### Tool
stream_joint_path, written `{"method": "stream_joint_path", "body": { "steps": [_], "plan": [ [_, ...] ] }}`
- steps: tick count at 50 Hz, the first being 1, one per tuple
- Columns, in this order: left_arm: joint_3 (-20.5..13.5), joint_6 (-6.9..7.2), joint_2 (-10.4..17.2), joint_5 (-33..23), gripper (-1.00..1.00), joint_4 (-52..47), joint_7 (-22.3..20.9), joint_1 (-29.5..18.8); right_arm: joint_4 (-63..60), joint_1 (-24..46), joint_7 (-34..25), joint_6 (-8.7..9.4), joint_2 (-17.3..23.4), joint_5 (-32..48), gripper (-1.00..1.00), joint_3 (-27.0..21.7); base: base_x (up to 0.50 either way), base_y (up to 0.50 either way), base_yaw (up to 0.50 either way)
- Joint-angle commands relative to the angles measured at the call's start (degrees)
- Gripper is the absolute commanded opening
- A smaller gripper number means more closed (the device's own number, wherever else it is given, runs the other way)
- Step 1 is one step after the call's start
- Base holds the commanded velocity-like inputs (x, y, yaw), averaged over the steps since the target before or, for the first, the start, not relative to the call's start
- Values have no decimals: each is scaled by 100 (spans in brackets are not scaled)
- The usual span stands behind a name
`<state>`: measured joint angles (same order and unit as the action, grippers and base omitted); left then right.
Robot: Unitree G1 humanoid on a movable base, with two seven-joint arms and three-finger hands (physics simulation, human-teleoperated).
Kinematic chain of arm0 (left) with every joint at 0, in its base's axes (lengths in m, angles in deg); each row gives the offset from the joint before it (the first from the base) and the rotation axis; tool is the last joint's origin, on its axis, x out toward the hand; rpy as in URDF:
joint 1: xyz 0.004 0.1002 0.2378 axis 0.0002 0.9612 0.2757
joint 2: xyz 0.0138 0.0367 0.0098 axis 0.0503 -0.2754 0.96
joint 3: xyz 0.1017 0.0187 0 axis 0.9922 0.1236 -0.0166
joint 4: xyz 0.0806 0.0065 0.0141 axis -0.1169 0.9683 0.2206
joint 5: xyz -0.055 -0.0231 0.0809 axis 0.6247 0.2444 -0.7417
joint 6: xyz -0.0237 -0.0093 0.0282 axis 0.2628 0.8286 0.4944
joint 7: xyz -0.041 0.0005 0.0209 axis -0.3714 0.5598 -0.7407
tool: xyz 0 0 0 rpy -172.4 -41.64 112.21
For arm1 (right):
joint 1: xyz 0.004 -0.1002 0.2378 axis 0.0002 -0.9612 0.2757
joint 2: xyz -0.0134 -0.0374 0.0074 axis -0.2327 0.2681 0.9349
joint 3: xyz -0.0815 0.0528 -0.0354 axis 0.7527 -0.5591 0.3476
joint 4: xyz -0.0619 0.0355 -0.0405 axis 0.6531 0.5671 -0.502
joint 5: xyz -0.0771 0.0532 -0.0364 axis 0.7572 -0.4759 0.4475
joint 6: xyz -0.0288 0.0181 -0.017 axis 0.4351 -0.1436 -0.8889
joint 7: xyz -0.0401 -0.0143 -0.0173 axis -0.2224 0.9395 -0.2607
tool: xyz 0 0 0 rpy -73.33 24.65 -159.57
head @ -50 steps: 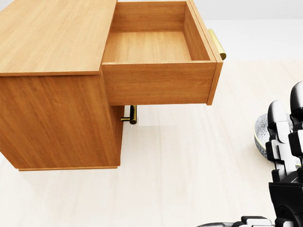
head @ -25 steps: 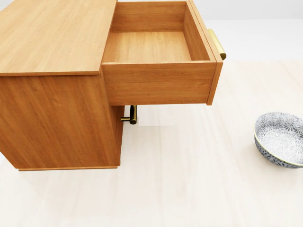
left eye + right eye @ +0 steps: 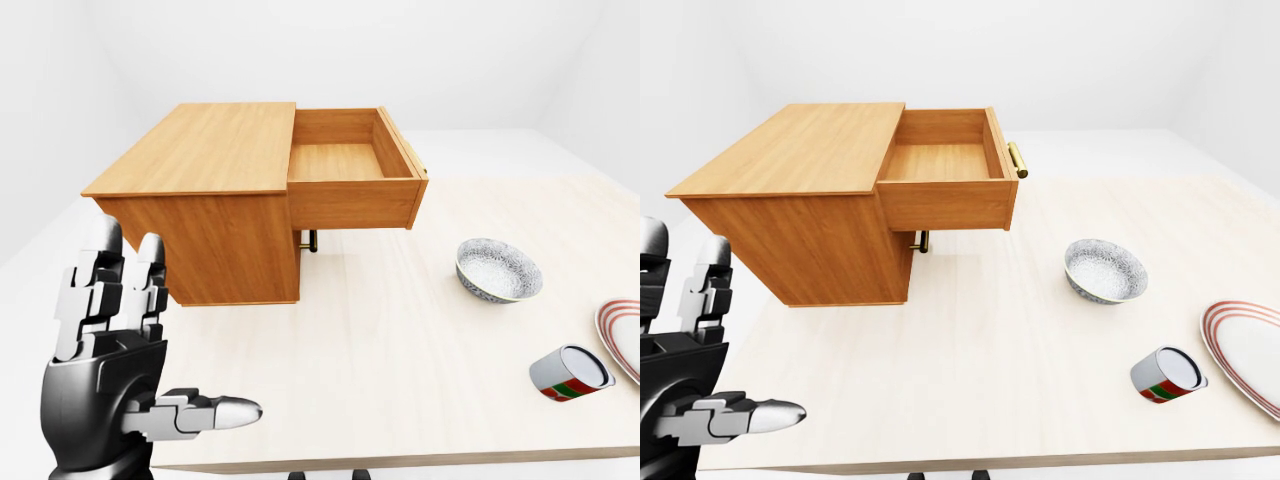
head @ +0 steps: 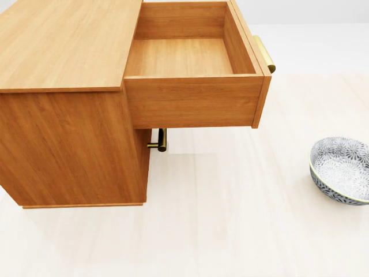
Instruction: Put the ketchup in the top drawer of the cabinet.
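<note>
The wooden cabinet (image 3: 200, 150) stands at the upper left of the table. Its top drawer (image 4: 181, 57) is pulled out to the right and nothing lies in it; the brass handle (image 4: 264, 53) is on its right end. My left hand (image 3: 175, 335) is raised at the bottom left of the left-eye view, fingers spread and open, holding nothing, well short of the cabinet. No ketchup bottle shows for certain. A small red, green and white can (image 3: 570, 372) lies on its side at the table's lower right. My right hand is out of sight.
A patterned grey bowl (image 3: 498, 268) sits to the right of the cabinet. A red-rimmed white plate (image 3: 1252, 352) lies at the right edge. A lower drawer's brass handle (image 4: 161, 140) pokes out under the open drawer. The table's near edge (image 3: 400, 462) runs along the bottom.
A second ago my right hand stood at the right edge of the head view, covering the bowl. It has left the view and the bowl now shows whole. The cabinet has not moved.
</note>
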<state>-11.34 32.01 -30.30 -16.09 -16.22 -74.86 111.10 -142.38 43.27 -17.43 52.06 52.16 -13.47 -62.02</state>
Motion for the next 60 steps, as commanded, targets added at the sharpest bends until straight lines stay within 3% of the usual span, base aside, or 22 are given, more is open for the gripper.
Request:
{"method": "stream_joint_path", "body": {
  "steps": [1,4,19,24,28,37,43,47,60],
  "plan": [
    [-45,0,6,26,100,10,8,-41,-16,463,-1545,0,28,1173,100,0,0,0,0],
    [4,0,0,-15,100,25,8,-22,-16,565,-1995,0,-66,2124,100,0,0,0,0],
    [7,0,-3,-4,100,5,-5,36,354,1771,-1995,0,-904,6578,100,0,0,0,0],
    [32,0,-4,-43,100,45,-5,26,807,1866,-1995,0,-1038,7163,100,0,0,0,0],
    [-5,0,-10,-15,100,10,-11,24,1104,1839,-1995,0,-890,7387,100,0,0,0,0],
    [-81,0,-27,37,100,-26,-46,8,1648,1754,-1995,0,-814,7616,100,0,0,0,0],
    [-68,0,-51,28,100,-57,-67,41,1912,1744,-1995,0,-977,7730,100,0,0,0,0],
    [-85,0,-16,4,100,21,-14,-76,2108,1699,-1995,0,-1514,7988,100,654,0,0,0],
    [-81,0,-25,22,100,-7,-31,-34,2425,1778,-1995,0,-1475,8482,100,1489,0,0,0]
  ]
}}
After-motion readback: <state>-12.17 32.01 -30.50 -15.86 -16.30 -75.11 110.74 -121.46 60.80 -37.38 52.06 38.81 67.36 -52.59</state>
